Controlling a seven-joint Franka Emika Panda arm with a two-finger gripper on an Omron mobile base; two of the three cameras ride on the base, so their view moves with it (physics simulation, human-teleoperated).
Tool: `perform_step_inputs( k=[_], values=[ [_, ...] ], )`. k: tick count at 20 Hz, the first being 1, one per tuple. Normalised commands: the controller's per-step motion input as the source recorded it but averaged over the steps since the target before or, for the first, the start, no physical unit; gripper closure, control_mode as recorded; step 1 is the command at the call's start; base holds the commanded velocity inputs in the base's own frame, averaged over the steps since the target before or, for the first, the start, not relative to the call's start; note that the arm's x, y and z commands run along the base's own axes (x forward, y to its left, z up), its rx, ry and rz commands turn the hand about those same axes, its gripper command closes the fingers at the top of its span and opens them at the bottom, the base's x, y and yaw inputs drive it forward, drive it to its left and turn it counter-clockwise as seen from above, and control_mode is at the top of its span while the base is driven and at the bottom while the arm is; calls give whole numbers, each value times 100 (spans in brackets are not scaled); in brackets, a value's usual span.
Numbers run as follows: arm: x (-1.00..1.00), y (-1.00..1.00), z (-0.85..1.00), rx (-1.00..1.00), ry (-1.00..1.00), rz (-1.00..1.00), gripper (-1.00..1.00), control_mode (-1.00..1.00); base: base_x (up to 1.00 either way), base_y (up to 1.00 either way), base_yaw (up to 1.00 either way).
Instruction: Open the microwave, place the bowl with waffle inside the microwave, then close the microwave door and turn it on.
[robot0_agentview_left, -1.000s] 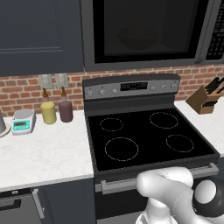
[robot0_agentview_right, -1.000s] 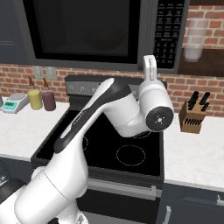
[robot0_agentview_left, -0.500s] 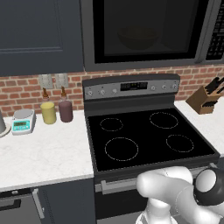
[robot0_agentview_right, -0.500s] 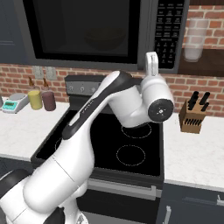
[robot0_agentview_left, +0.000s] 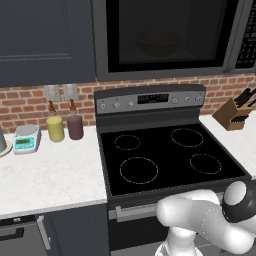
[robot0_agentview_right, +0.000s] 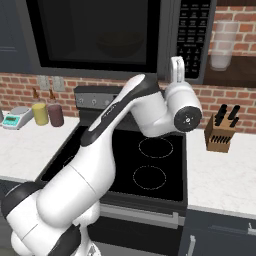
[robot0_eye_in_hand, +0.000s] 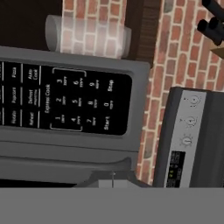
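Note:
The microwave (robot0_agentview_left: 170, 40) hangs above the stove with the microwave door (robot0_agentview_right: 95, 35) shut. Through its dark window the bowl (robot0_agentview_left: 155, 42) (robot0_agentview_right: 120, 45) shows dimly inside. The waffle is hidden behind the dark glass. My gripper (robot0_agentview_right: 177, 62) points up with its fingers together and nothing between them. It is just below the lower left corner of the button panel (robot0_agentview_right: 192, 30). In the hand view the panel (robot0_eye_in_hand: 74, 103) appears rolled sideways, and the shut gripper (robot0_eye_in_hand: 113, 176) sits below the Start key.
The black stove (robot0_agentview_left: 165, 155) lies under the arm. A knife block (robot0_agentview_right: 220, 132) stands on the right counter. Two bottles (robot0_agentview_left: 65, 127) and a small scale (robot0_agentview_left: 26, 138) are on the left counter. A glass jar (robot0_agentview_right: 222, 45) is on a shelf right of the microwave.
The hand has risen a little and drifted right, closer to the button panel. The microwave door stays shut and the fingers stay together.

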Motion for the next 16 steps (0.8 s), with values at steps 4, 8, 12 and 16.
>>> perform_step_inputs(
  k=[4, 8, 12, 16],
  values=[
    [33, 0, 0, 0, 0, 0, 100, -100, 0, 0, 0],
    [31, -2, 0, 0, 0, 0, 100, -100, 0, 0, 0],
    [29, -5, 0, 0, 0, 0, 100, -100, 0, 0, 0],
    [29, -1, 1, 0, 0, 0, 100, -100, 0, 0, 0]
  ],
)
